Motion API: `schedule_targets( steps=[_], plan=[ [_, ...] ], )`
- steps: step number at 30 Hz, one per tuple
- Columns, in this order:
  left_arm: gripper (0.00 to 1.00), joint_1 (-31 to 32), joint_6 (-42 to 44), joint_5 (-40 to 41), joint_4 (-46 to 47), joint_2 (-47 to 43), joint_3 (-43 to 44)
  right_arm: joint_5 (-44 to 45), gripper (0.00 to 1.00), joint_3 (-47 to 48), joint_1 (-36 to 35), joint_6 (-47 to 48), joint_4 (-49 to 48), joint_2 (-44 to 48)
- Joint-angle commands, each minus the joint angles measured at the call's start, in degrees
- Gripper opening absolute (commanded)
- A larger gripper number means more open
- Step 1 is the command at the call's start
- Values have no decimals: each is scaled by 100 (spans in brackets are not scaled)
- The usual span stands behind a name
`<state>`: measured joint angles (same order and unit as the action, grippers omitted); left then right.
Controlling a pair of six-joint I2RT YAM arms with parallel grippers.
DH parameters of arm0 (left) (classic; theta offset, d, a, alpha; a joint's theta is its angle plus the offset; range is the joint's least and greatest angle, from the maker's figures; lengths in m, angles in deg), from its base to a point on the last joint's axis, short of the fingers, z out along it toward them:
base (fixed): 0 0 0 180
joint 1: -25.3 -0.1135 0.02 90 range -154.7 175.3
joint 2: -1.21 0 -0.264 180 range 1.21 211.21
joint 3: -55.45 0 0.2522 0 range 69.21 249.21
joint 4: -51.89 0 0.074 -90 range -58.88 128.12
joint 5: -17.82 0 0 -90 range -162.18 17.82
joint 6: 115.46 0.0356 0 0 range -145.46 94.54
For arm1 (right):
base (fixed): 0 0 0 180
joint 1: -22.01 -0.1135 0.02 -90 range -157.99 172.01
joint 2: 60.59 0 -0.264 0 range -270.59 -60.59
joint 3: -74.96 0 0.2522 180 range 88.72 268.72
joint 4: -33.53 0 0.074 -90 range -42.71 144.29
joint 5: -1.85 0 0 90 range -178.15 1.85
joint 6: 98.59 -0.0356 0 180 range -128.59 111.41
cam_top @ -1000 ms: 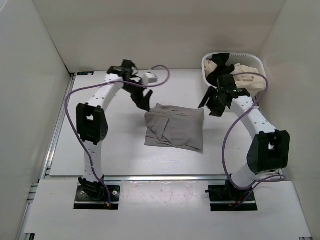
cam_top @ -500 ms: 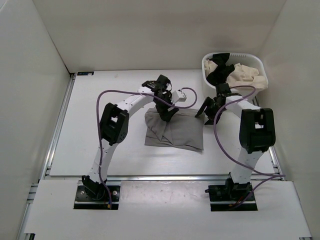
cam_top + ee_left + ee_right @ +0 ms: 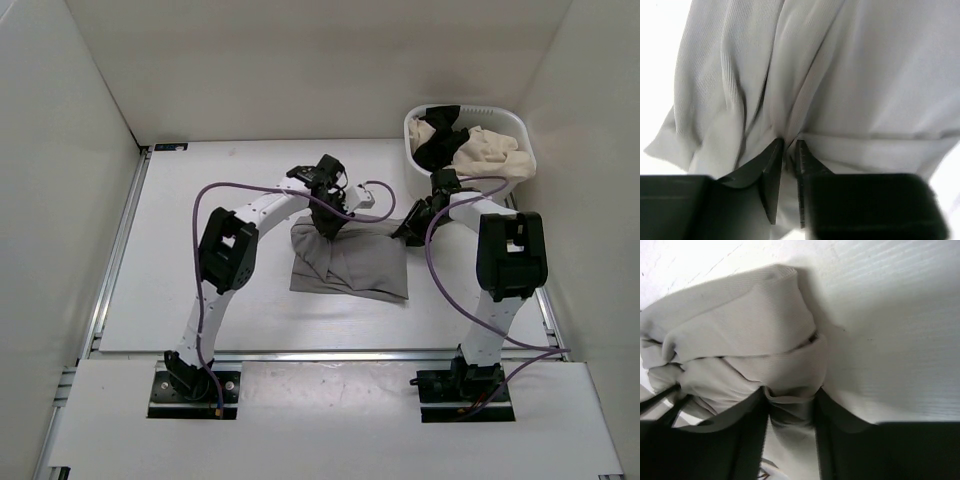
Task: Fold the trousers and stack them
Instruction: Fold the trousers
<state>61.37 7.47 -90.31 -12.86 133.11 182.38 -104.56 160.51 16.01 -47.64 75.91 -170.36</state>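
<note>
The grey trousers (image 3: 350, 262) lie folded into a rough rectangle mid-table. My left gripper (image 3: 328, 222) is down on their far left edge. In the left wrist view that gripper (image 3: 789, 144) is shut, pinching a thin ridge of the trousers (image 3: 865, 90) between its dark fingers (image 3: 771, 170). My right gripper (image 3: 405, 232) is at the far right corner. Seen from the right wrist, this gripper (image 3: 790, 392) has its jaws pressed on a thick bunched fold of the trousers (image 3: 740, 325), which fills the gap between them.
A white basket (image 3: 490, 110) stands at the back right, holding a black garment (image 3: 437, 148) and a beige one (image 3: 490, 152). White walls enclose the table (image 3: 270, 320) on three sides. Purple cables loop off both arms.
Both arms dropped onto the far edge of the trousers. Both grippers, open a second ago, have closed on fabric.
</note>
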Motion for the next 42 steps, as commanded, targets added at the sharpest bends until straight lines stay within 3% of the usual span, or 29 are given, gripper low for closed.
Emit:
schedule_targets(
  steps=[1,3,7,13,17,25,29,34,37,38,42],
  plan=[
    [34,14,-58,55,-219,-963,-224,163,41,116,134,-182,-120,-202],
    [50,-39,20,126,-219,-1339,-644,251,33,64,134,-244,-120,-202],
    [62,-39,73,187,-158,-1597,-1331,252,33,2,134,-244,-120,-202],
    [58,-39,-260,-287,36,-1483,-1333,252,34,-244,134,-349,-234,-141],
    [73,13,-410,-392,150,-1307,-1016,252,36,-244,134,-349,-234,-88],
    [74,286,-822,28,378,-543,-164,252,36,-359,134,-402,-287,-88],
    [66,338,-823,29,378,-428,-163,304,36,-359,134,-402,-287,-35],
    [44,391,-823,204,378,-375,-215,304,36,-359,134,-455,-287,-35],
    [27,392,-823,275,378,-375,-216,304,36,-359,134,-455,-287,-35],
    [14,392,-823,336,378,-436,-268,304,36,-359,134,-455,-287,-35],
    [14,392,-718,451,326,-786,-443,357,36,-359,134,-507,-234,-88]
  ],
)
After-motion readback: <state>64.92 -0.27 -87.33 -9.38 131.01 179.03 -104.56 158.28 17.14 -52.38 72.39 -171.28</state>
